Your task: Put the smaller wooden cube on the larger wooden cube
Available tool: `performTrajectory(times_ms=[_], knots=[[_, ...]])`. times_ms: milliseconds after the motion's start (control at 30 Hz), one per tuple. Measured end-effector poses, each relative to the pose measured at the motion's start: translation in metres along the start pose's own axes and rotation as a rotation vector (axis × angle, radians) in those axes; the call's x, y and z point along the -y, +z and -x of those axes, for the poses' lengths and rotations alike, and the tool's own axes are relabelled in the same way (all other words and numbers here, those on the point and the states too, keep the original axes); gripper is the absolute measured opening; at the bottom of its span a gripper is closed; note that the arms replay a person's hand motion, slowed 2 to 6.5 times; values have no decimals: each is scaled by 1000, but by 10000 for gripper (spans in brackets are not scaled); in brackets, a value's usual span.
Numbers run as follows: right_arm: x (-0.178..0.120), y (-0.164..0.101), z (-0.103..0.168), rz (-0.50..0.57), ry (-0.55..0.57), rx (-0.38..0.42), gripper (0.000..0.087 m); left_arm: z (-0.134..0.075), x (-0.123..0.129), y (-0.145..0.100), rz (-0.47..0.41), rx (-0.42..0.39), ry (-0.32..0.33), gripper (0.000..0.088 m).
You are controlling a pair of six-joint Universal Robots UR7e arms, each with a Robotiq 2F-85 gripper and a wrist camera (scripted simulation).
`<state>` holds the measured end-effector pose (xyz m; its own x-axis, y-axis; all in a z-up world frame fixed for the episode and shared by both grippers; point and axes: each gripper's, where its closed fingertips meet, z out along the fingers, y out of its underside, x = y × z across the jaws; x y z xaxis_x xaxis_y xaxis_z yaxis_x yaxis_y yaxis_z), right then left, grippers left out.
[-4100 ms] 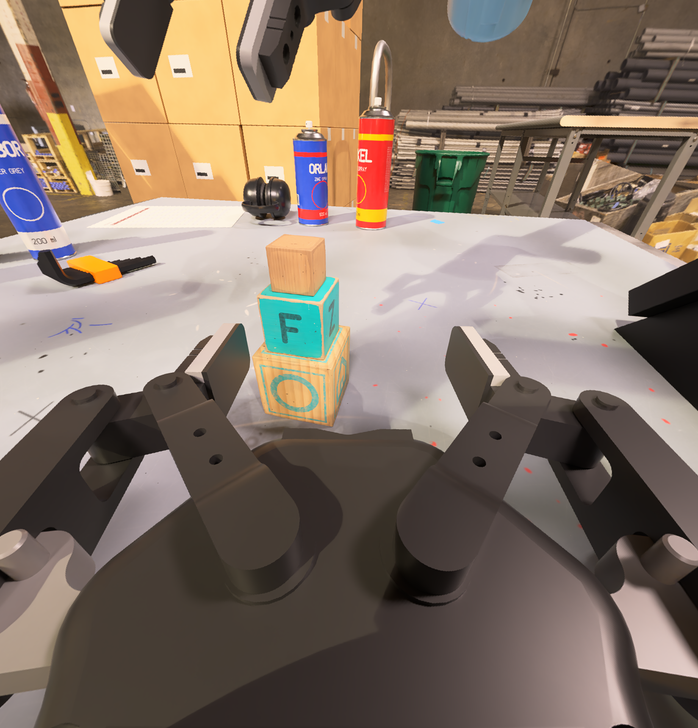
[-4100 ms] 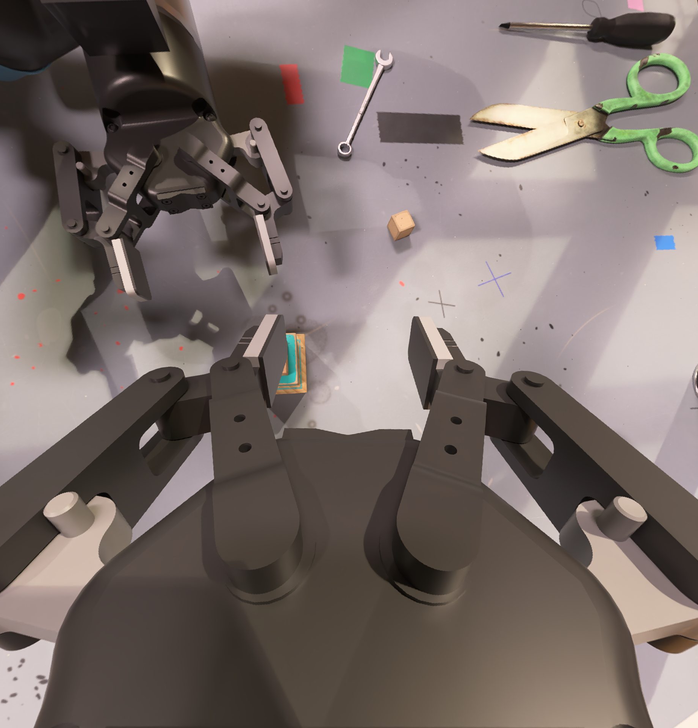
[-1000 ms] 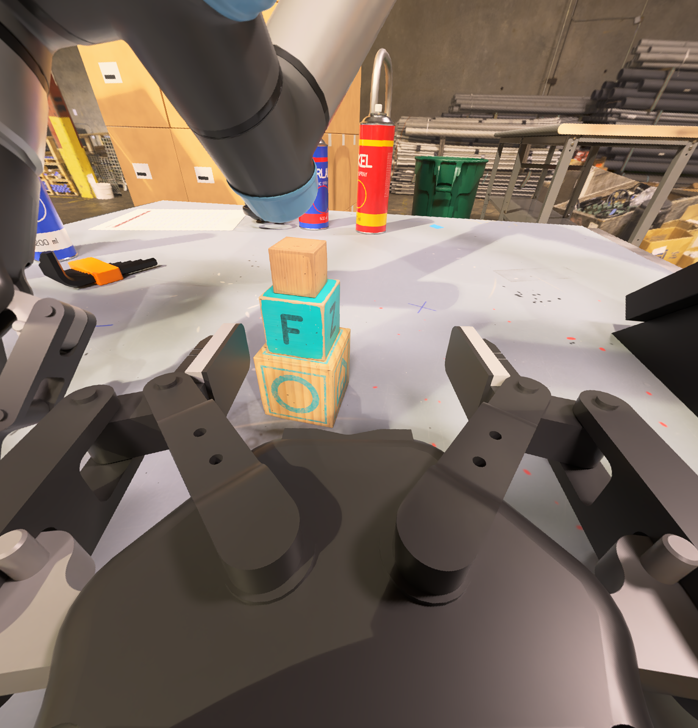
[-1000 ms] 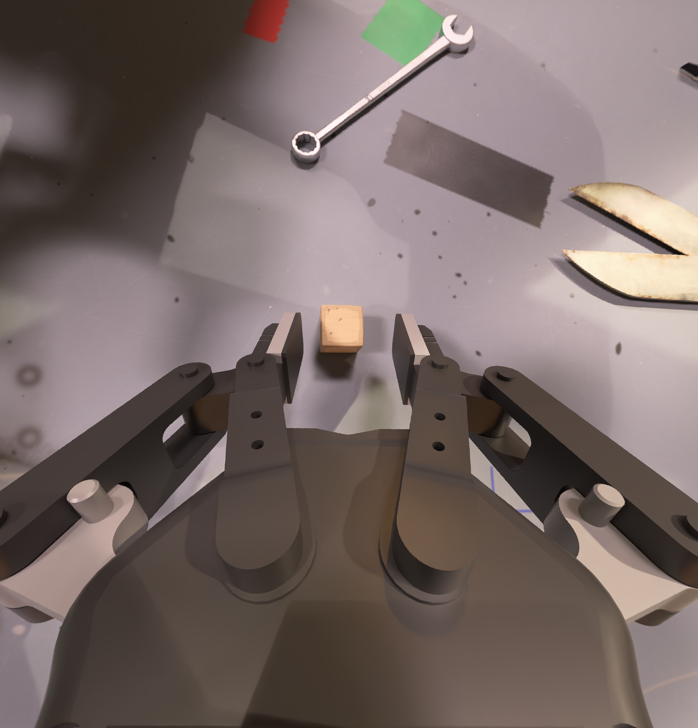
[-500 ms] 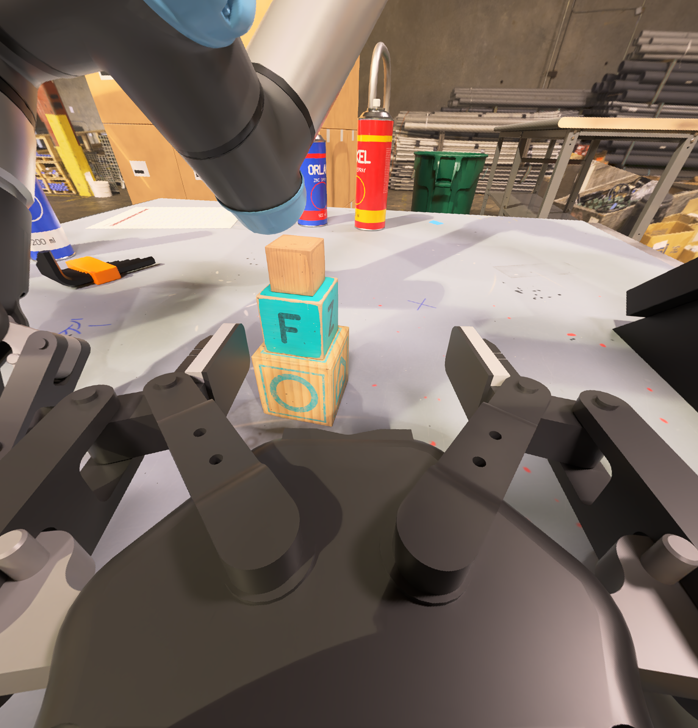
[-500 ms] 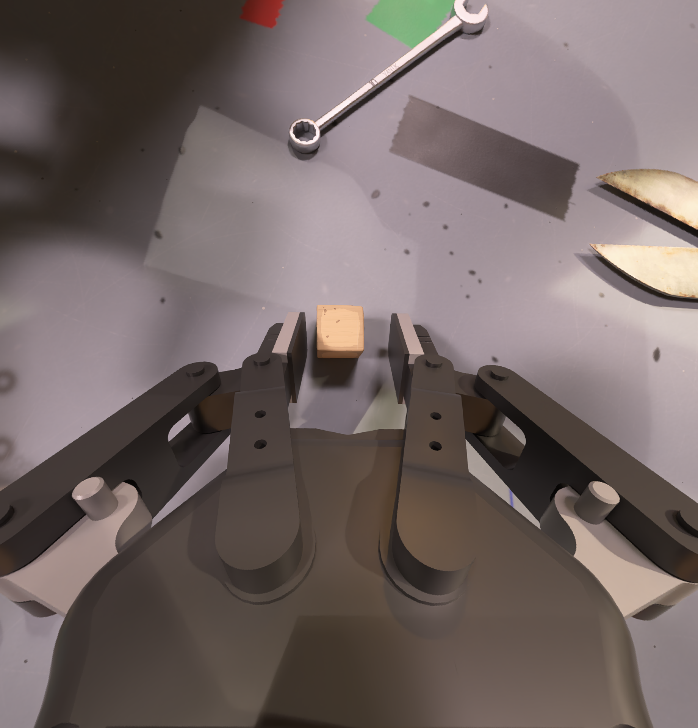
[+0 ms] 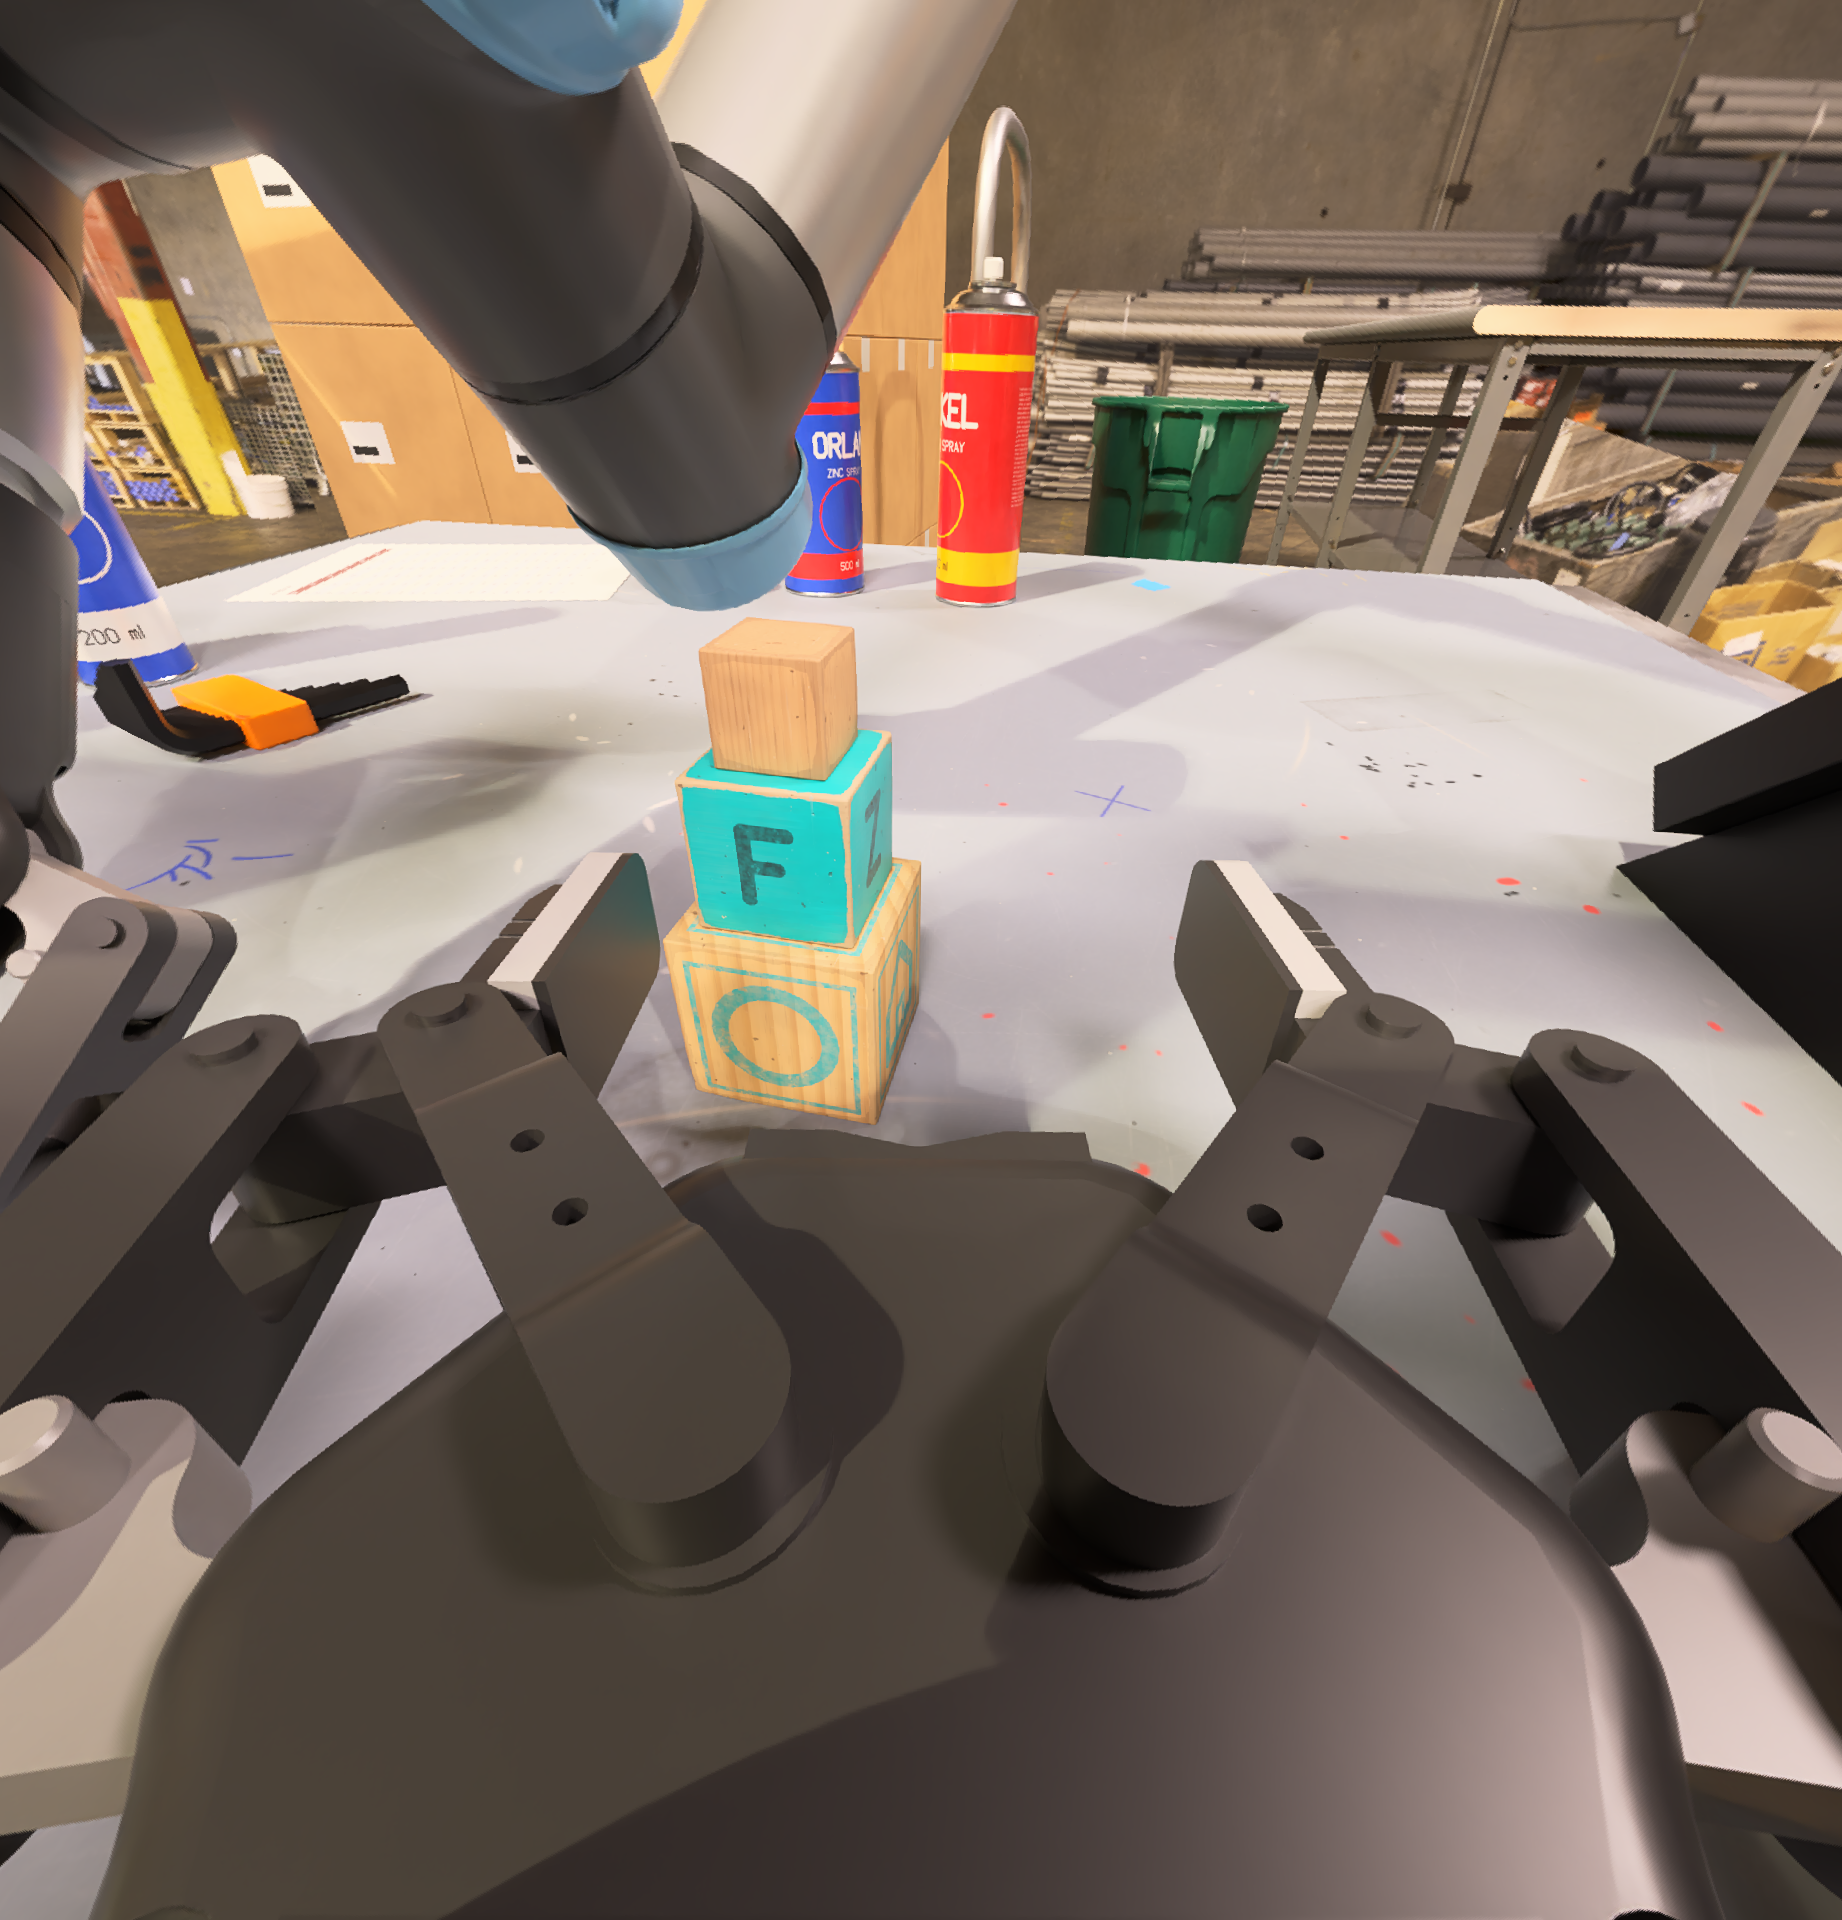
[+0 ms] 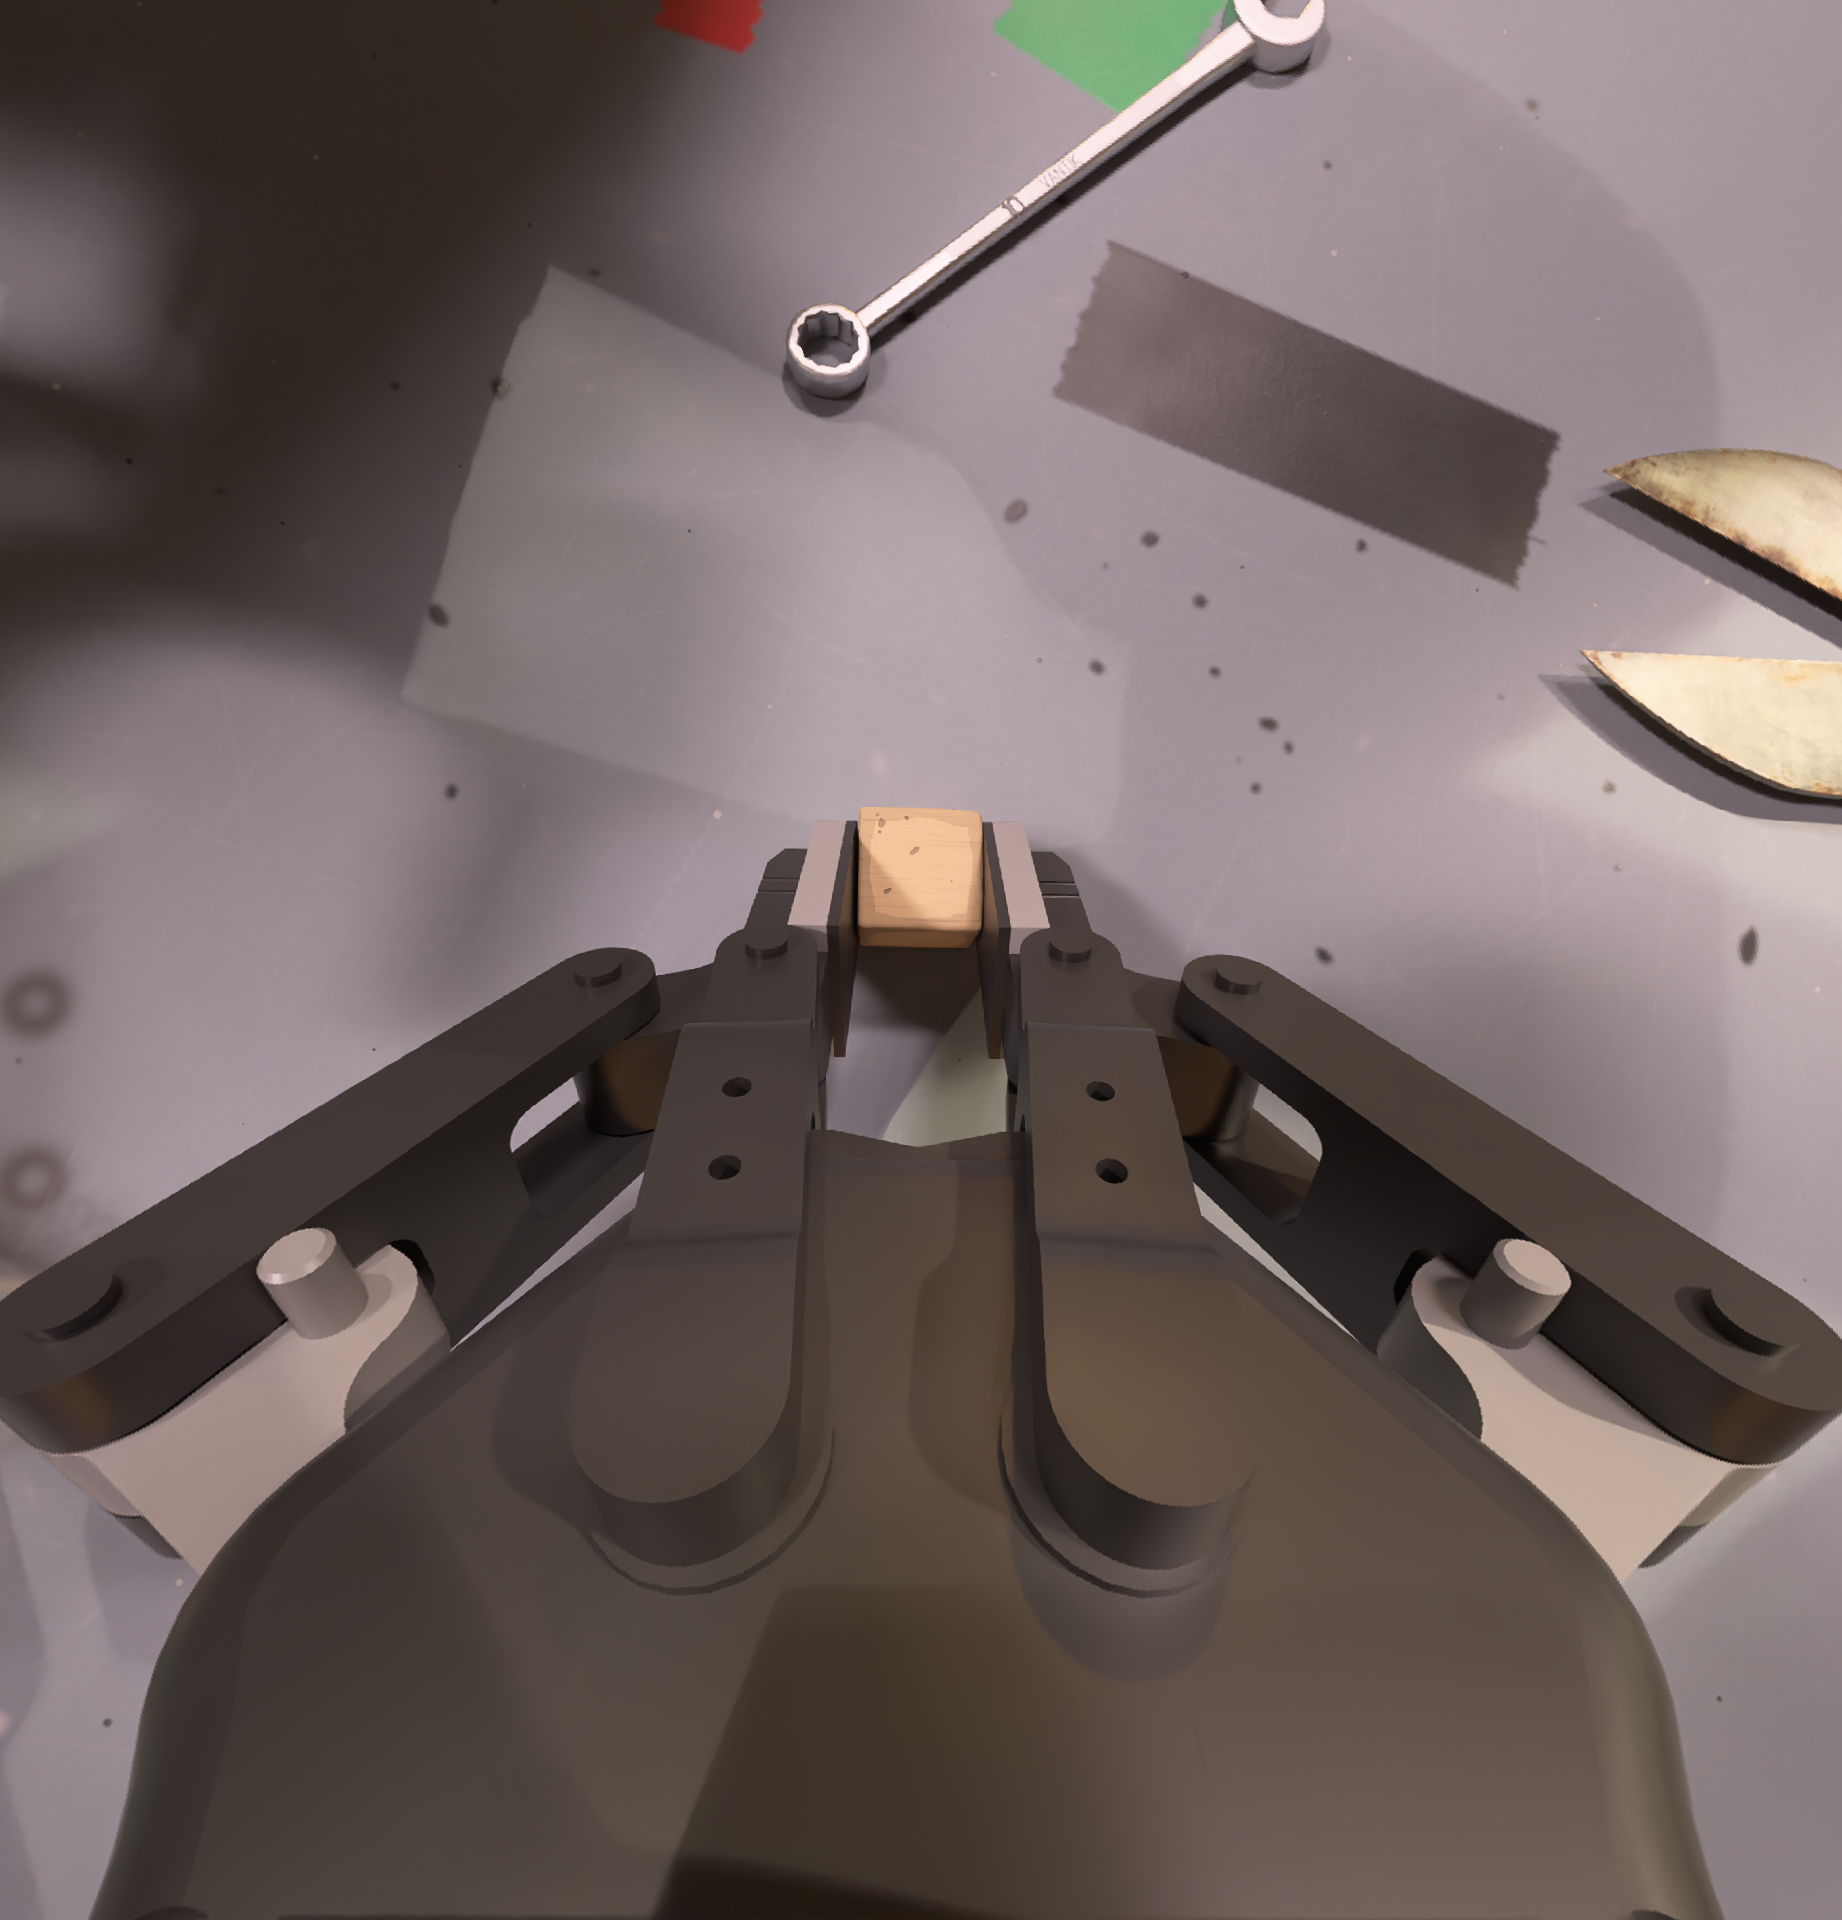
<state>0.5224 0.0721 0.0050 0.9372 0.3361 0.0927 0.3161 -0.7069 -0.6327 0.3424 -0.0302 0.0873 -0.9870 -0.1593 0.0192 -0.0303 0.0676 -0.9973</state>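
Observation:
In the left wrist view a stack of three blocks stands on the grey table: a plain wooden cube (image 7: 780, 696) on top, a teal lettered block (image 7: 782, 840) in the middle, a wooden block with a teal ring (image 7: 792, 1016) at the bottom. My left gripper (image 7: 922, 935) is open and empty, low and just in front of the stack. In the right wrist view my right gripper (image 8: 918, 881) is shut on the smaller wooden cube (image 8: 916, 875), down at the table surface.
The right arm (image 7: 543, 260) crosses above and left of the stack. Behind stand a blue spray can (image 7: 832, 488) and a red one (image 7: 984, 416); an orange-and-black tool (image 7: 242, 709) lies left. Near the right gripper lie a wrench (image 8: 1031, 197), scissor blades (image 8: 1758, 644) and a dark tape strip (image 8: 1301, 405).
The right gripper came away from the stack, came down over the small cube and closed its fingers on it. The left gripper and the stack stayed still.

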Motion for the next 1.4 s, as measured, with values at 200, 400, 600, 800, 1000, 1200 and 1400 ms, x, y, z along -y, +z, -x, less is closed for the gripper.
performTrajectory(times_ms=[200, 400, 600, 800, 1000, 1200, 1400], knots=[[-2, -2, 0, 23, 1, -17, 198, 0, 0, 0, -1, 0, -1, 854], [-2, -10, 2, 37, -5, -38, 199, 0, 0, 0, -1, 0, -2, 854], [3, -25, 4, 25, 4, -76, 199, 0, 0, 0, 2, -2, -1, 854], [8, -46, 10, 16, 15, -119, 199, 0, 0, 0, -1, -1, -4, 854], [12, -70, 19, 14, 28, -160, 200, 0, 0, 0, -2, -1, -6, 854], [14, -98, 31, 19, 37, -208, 200, 1, 1, 0, -5, 0, -9, 854], [17, -126, 46, 10, 41, -258, 199, 1, 1, -1, -11, 3, -11, 854]])
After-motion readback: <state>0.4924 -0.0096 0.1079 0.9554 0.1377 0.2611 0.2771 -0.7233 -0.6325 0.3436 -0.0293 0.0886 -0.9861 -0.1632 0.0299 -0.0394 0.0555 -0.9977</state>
